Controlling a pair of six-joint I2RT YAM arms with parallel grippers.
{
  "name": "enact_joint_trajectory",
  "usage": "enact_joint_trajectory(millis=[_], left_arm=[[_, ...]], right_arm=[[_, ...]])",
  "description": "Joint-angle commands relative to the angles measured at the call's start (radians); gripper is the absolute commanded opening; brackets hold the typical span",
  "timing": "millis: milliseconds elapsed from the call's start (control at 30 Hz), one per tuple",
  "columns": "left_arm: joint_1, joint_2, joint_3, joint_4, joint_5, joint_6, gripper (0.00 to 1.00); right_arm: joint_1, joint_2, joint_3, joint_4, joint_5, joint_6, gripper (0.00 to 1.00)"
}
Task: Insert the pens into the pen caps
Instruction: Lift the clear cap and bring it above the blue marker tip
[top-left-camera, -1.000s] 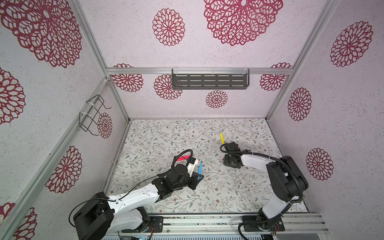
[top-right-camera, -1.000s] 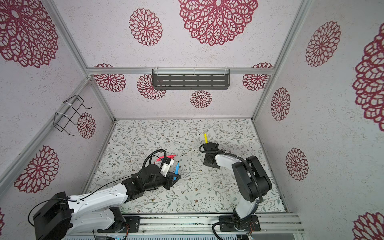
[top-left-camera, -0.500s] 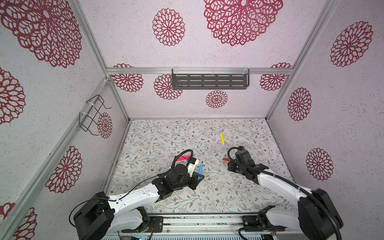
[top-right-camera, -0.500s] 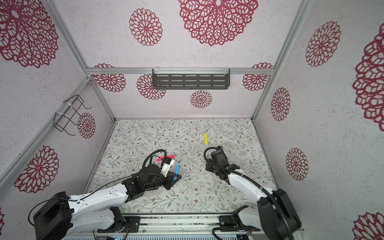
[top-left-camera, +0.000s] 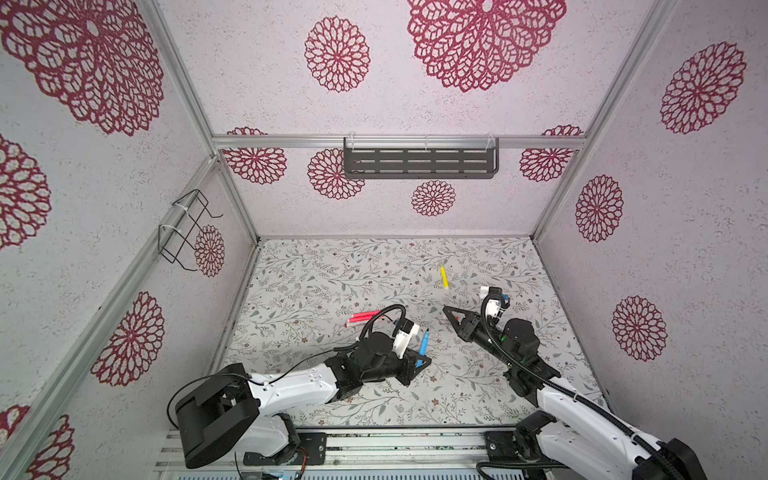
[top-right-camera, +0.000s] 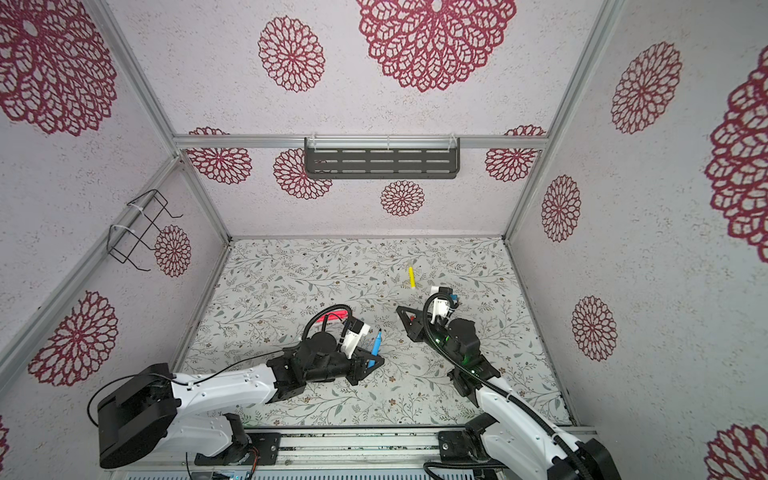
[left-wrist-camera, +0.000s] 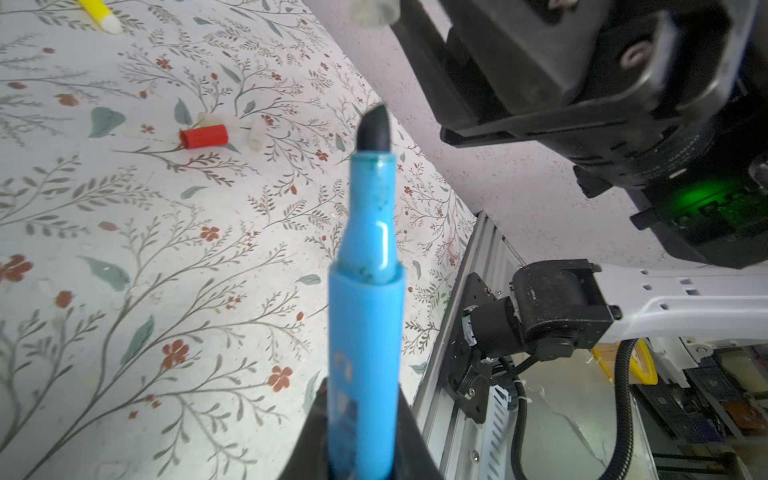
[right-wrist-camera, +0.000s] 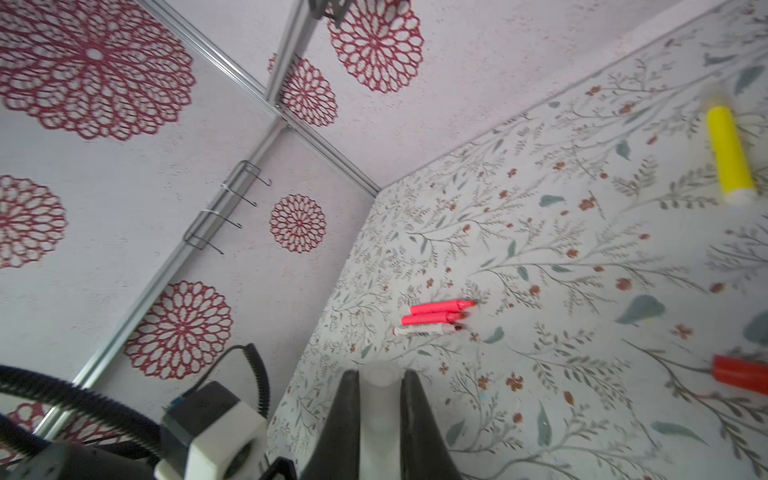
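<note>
As left gripper (top-left-camera: 419, 362) clamps blue pen (left-wrist-camera: 365, 291), right gripper (top-left-camera: 453, 313) holds cap (right-wrist-camera: 380, 395)

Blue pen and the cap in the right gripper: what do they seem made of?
The blue pen looks like smooth, glossy plastic: a bright highlight sits on its neck. Its dark tip looks matte, perhaps felt. The cap in the right gripper seems frosted see-through plastic; it is blurred, so less sure.
</note>
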Motion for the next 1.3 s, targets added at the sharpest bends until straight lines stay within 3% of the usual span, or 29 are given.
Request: enact_joint_trajectory(millis=[0, 167, 1267], left_arm=[[-0.012, 0.019, 0.034, 0.079, -0.001, -0.018, 0.0], [-0.013, 0.026, 0.045, 0.083, 0.004, -0.014, 0.0], [-0.012, -0.033, 0.04, 0.067, -0.029, 0.006, 0.0]], right_arm=[[0.007, -0.002, -0.001, 0.201, -0.056, 0.065, 0.15], [0.028, 0.008, -0.022, 0.271, -0.06, 0.088, 0.14], [0.139, 0.021, -0.047, 0.234, -0.043, -0.014, 0.12]])
